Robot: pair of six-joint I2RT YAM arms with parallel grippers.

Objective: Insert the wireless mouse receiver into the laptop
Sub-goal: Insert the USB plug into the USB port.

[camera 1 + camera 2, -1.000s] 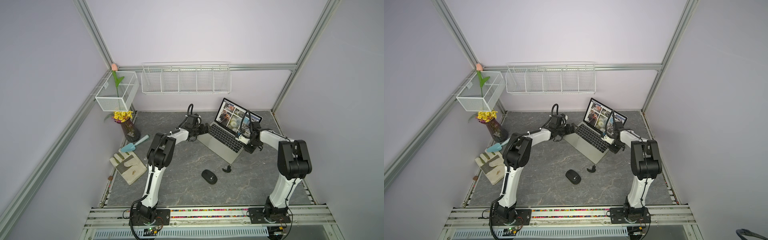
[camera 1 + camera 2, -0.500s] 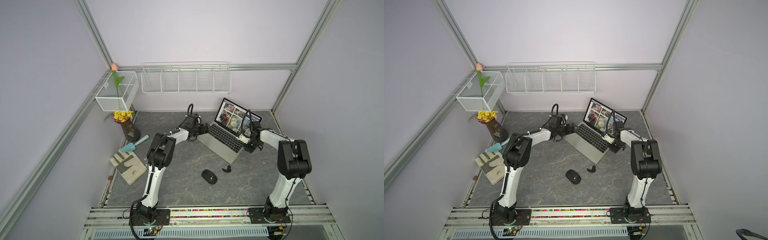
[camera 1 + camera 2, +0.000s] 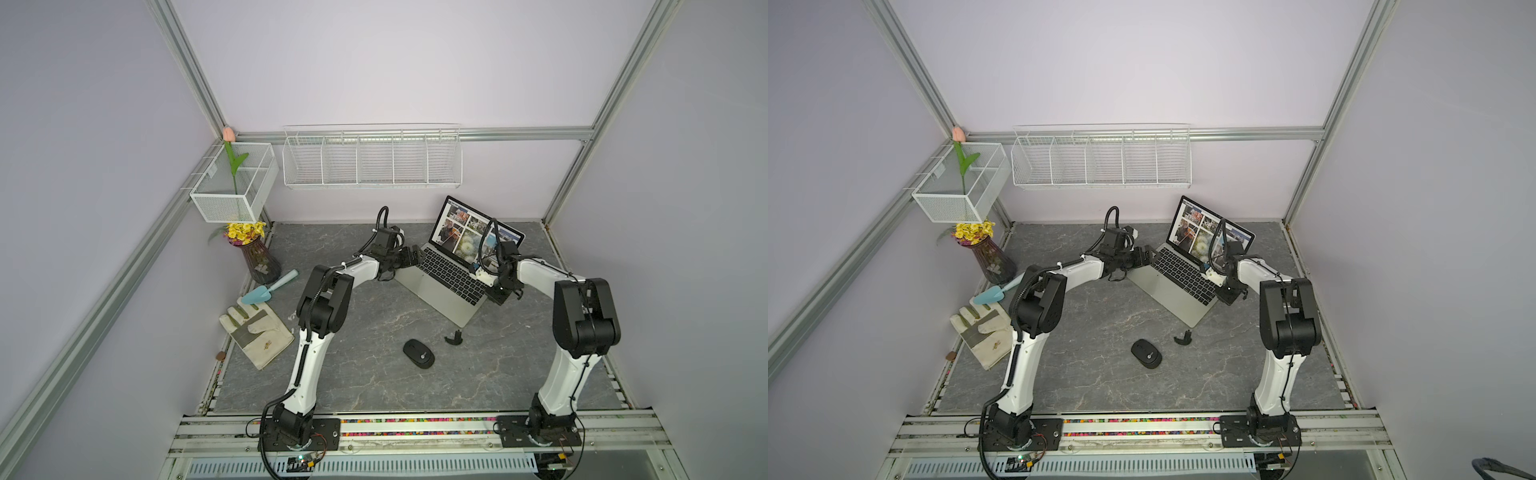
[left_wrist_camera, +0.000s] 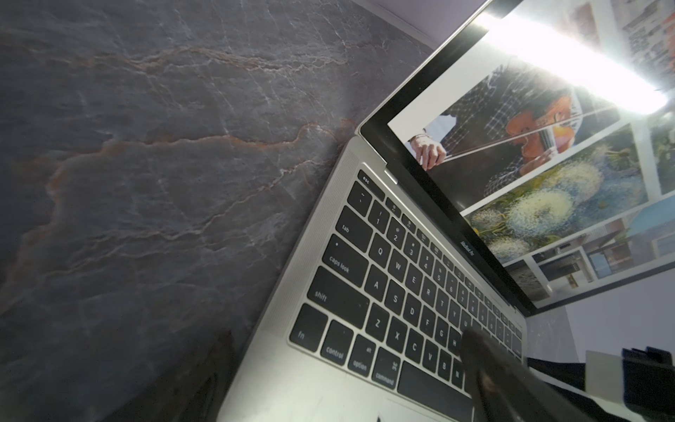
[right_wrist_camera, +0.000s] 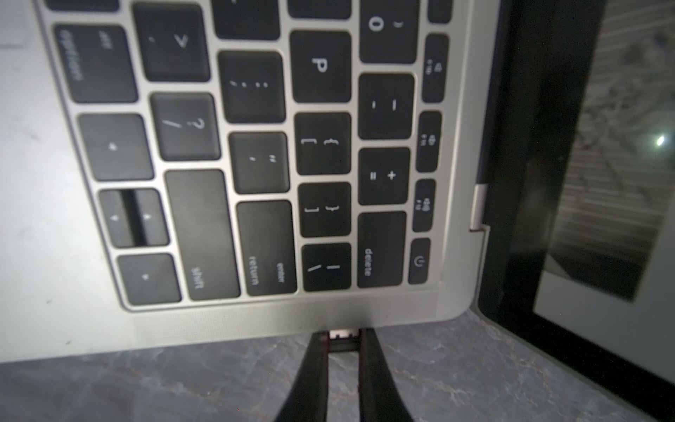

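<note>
Since the earlier frames little has moved: at most the right tool [image 5: 342, 337] has shifted slightly along the laptop's [image 3: 438, 293] right edge, while the left arm, laptop and loose items keep their places. The right tool's fingers are drawn together and clamped on the receiver [image 5: 342, 344]. The receiver's light metal end meets the laptop's side edge near the rear corner, level with the delete key; its depth in the port cannot be told. The left tool [image 3: 410, 258] stands wide apart at the laptop's opposite edge. One finger is over the keyboard and the other over the worktop [image 3: 374, 386], and it grips nothing. The mesh basket [image 3: 216, 208] on the left wall holds a tulip [image 3: 233, 166]. The vase [image 3: 259, 264] below it holds yellow flowers [image 3: 244, 230]. A wire rack [image 3: 372, 160] with five compartments hangs on the back wall. A mouse [image 3: 419, 353] and a cover [image 3: 454, 337] lie on the worktop in front of the laptop, with a trowel [image 3: 268, 289] and a glove [image 3: 255, 332] near the vase.
</note>
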